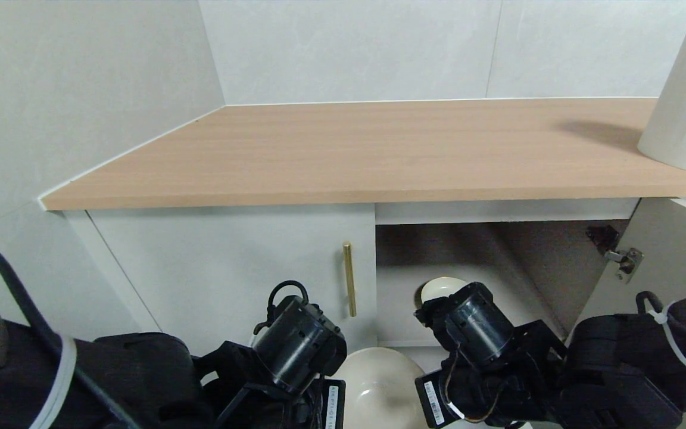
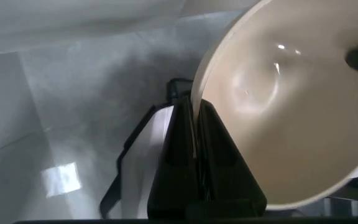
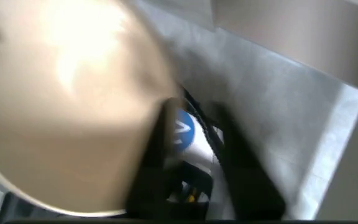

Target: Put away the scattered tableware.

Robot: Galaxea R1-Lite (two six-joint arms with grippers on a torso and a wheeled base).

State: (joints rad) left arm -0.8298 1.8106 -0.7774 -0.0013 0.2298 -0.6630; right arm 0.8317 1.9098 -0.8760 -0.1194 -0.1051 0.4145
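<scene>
A cream bowl (image 1: 376, 381) hangs low in front of the cabinet, between my two wrists. My left gripper (image 2: 194, 115) is shut on the rim of this bowl (image 2: 291, 112), one finger on each side of the wall. My right gripper (image 3: 194, 112) is right beside the bowl (image 3: 61, 106), its fingers slightly apart and closing, with the rim between them; the view is blurred. A second cream dish (image 1: 443, 289) rests inside the open cabinet compartment (image 1: 486, 250), partly hidden behind my right wrist.
The left cabinet door (image 1: 230, 268) is closed, with a gold handle (image 1: 349, 279). The right door (image 1: 670, 262) is swung open on its hinge. On the wooden countertop (image 1: 379, 149) a white lampshade (image 1: 685, 101) stands at the far right.
</scene>
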